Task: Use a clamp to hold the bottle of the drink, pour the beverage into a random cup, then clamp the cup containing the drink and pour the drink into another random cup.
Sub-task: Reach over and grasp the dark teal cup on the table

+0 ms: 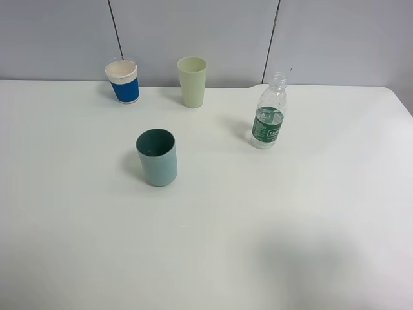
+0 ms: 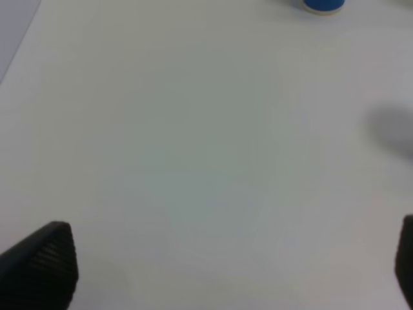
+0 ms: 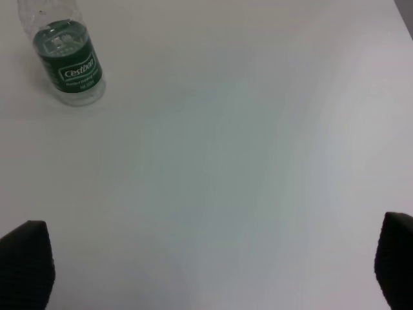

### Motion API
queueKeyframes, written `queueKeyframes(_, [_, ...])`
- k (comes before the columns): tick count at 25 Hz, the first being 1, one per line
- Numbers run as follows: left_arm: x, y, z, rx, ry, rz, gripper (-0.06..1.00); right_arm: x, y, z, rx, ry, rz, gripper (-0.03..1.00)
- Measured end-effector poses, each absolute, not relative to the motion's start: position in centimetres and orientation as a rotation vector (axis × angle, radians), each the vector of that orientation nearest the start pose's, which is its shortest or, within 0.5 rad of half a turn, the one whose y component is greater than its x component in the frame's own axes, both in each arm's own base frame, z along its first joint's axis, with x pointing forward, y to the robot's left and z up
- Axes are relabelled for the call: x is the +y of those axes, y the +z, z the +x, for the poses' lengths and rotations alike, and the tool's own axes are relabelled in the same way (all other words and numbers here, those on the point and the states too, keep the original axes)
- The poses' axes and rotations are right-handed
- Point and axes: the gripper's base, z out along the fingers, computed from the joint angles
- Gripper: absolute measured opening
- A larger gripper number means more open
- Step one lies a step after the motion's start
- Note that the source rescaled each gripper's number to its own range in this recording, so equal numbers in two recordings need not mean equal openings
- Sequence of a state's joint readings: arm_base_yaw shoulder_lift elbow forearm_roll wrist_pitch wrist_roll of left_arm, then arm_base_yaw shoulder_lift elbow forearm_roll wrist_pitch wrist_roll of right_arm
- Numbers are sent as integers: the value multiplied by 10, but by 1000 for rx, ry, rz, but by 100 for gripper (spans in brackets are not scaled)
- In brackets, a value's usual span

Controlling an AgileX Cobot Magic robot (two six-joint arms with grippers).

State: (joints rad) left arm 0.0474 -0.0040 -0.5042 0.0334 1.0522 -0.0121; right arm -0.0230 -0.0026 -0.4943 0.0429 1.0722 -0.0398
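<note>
The clear bottle (image 1: 269,116) with a dark green label stands upright and uncapped at the right back of the white table (image 1: 290,213); a little clear liquid sits in it. The right wrist view shows the same bottle (image 3: 68,61) far ahead of my right gripper (image 3: 213,271), whose black fingertips (image 3: 26,261) stand wide apart with nothing between them. The teal tumbler (image 1: 157,157) stands mid-table. A blue cup with a white rim (image 1: 122,81) stands at the back left; its base (image 2: 324,6) shows far from my open, empty left gripper (image 2: 226,265). Neither arm appears in the high view.
A pale green tapered cup (image 1: 192,81) stands at the back between the blue cup and the bottle. A grey panelled wall (image 1: 206,32) rises behind the table. The table's back edge (image 1: 400,103) curves near the bottle.
</note>
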Motion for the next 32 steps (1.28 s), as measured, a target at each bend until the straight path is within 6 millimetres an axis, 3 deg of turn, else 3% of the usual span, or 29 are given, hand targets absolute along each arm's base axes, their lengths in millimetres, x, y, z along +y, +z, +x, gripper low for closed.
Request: queueKeyframes(32, [2, 279, -6, 2027, 62, -62, 100, 4, 275, -5, 2058, 13, -20, 100])
